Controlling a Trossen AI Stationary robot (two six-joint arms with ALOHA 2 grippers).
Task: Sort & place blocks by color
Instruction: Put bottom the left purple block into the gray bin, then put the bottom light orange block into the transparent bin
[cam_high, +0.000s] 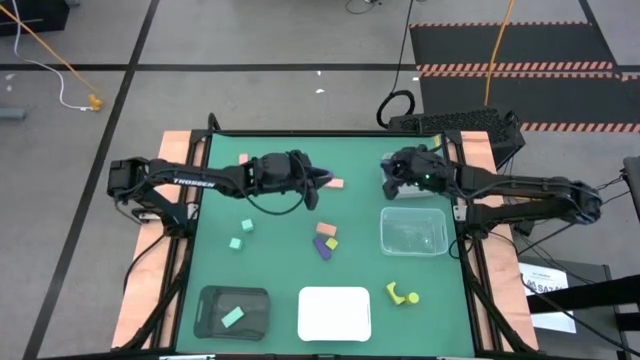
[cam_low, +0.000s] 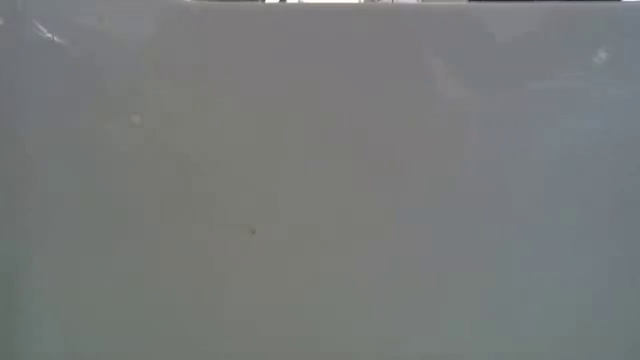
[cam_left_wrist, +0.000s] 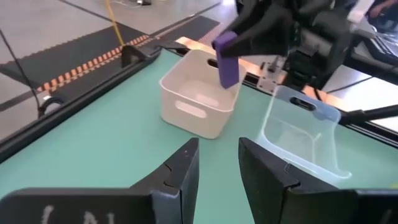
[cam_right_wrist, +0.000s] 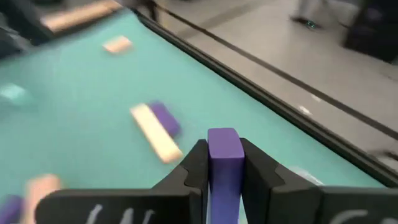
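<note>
My right gripper (cam_high: 390, 180) is at the table's far right, shut on a purple block (cam_left_wrist: 227, 62) that hangs over a white bin (cam_left_wrist: 199, 99). My left gripper (cam_left_wrist: 217, 165) is open and empty near the far middle (cam_high: 315, 180), pointing at the right gripper. A salmon block (cam_high: 335, 184) lies beside it. Two mint blocks (cam_high: 241, 234) lie at the left and one (cam_high: 243, 157) in the black tray. A salmon, yellow and purple cluster (cam_high: 325, 240) lies mid-table. Yellow pieces (cam_high: 401, 293) lie near right. The low view shows only a grey surface. My right gripper pinches the purple block between its two fingers, which close on two opposite faces of its upper end (cam_right_wrist: 224, 152). The fingers come from above, slanting down. The block hangs upright below them (cam_left_wrist: 229, 78), lifted clear above the white bin.
A clear tray (cam_high: 413, 230) stands at the right, next to the white bin. A black tray (cam_high: 210, 312) holding a mint block and a flat white tray (cam_high: 335, 312) stand along the near edge. The table's far edge (cam_left_wrist: 93, 93) runs close behind the white bin.
</note>
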